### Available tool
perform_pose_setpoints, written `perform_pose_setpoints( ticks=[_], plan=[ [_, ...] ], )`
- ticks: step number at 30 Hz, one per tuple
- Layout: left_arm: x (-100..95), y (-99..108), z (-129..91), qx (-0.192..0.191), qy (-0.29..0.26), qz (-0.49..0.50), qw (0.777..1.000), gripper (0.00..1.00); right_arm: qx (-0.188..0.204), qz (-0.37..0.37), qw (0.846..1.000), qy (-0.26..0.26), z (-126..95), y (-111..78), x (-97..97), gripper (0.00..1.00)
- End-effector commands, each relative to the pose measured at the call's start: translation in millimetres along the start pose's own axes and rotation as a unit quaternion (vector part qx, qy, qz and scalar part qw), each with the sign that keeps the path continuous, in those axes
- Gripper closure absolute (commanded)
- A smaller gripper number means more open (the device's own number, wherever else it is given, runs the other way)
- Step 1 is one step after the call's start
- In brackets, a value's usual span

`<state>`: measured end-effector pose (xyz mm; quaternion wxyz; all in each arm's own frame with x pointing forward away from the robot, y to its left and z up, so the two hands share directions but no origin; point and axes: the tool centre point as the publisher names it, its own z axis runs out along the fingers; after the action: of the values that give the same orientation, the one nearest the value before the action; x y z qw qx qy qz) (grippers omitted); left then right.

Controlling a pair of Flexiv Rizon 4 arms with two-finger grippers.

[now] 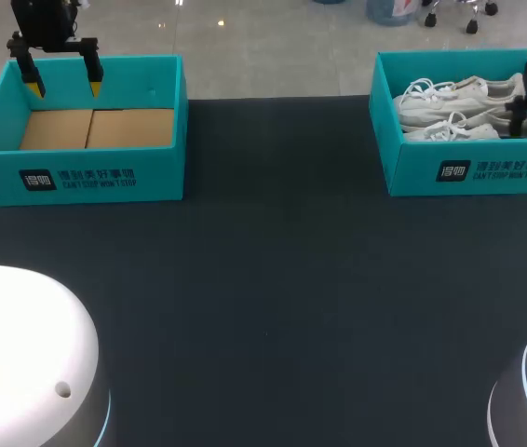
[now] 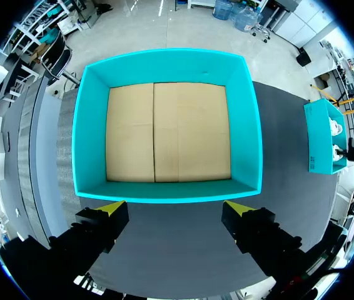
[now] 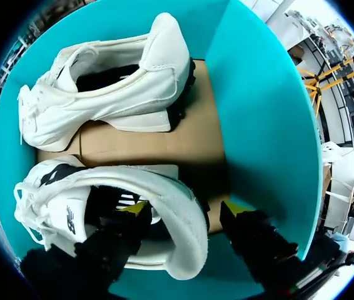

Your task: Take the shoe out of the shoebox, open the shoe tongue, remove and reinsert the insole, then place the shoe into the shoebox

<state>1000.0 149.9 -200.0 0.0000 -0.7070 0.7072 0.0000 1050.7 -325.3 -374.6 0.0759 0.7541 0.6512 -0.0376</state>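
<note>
We are holding our left gripper (image 1: 63,87), fingers spread wide, over the cardboard floor of the left shoebox (image 1: 87,177) at ten o'clock on the dark table (image 1: 273,279). At two o'clock, inside the right shoebox (image 1: 473,172), our right gripper (image 3: 185,211) is straddling the heel of the nearer white shoe (image 3: 111,178), fingers apart, one inside the collar and one outside. The second shoe (image 3: 102,94) is lying at its twelve o'clock.

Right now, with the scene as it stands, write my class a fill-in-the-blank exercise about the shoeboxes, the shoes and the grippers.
1. The right shoebox holds ___ white shoes.
2. Below the left gripper, the left shoebox is ___.
3. The right gripper has one of its jaws inside and one outside the ___ of the nearer shoe.
Missing words: two; empty; heel.
</note>
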Motion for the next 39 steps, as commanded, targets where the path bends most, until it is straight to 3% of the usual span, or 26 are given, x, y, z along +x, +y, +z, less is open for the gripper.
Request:
perform_pose_setpoints(
  ticks=[1, 3, 12, 18, 29, 39],
  plan=[
    [-0.1, 0.0, 0.0, 0.0, 0.0, 0.0, 1.0, 0.0, 0.012, 0.005, 1.0, -0.006, 4.9, 7.2, 1.3, 0.88],
    [-0.1, 0.0, 0.0, 0.0, 0.0, 0.0, 1.0, 0.0, 0.013, 0.006, 1.0, -0.014, 5.6, 6.3, 0.6, 1.0],
    [-0.1, 0.0, 0.0, 0.0, 0.0, 0.0, 1.0, 0.0, 0.015, 0.028, 0.999, -0.038, 1.3, 5.5, -9.3, 1.0],
    [-0.1, 0.0, 0.0, 0.0, 0.0, 0.0, 1.0, 0.0, 0.014, 0.04, 0.998, -0.043, -20.9, 3.2, -17.4, 1.0],
    [-0.1, 0.0, 0.0, 0.0, 0.0, 0.0, 1.0, 0.0, 0.003, 0.052, 0.998, -0.044, -111.2, 2.8, -34.2, 1.0],
    [-0.1, 0.0, 0.0, 0.0, 0.0, 0.0, 1.0, 0.0, -0.006, 0.028, 0.998, -0.056, -174.4, -2.4, -36.9, 1.0]
  ],
)
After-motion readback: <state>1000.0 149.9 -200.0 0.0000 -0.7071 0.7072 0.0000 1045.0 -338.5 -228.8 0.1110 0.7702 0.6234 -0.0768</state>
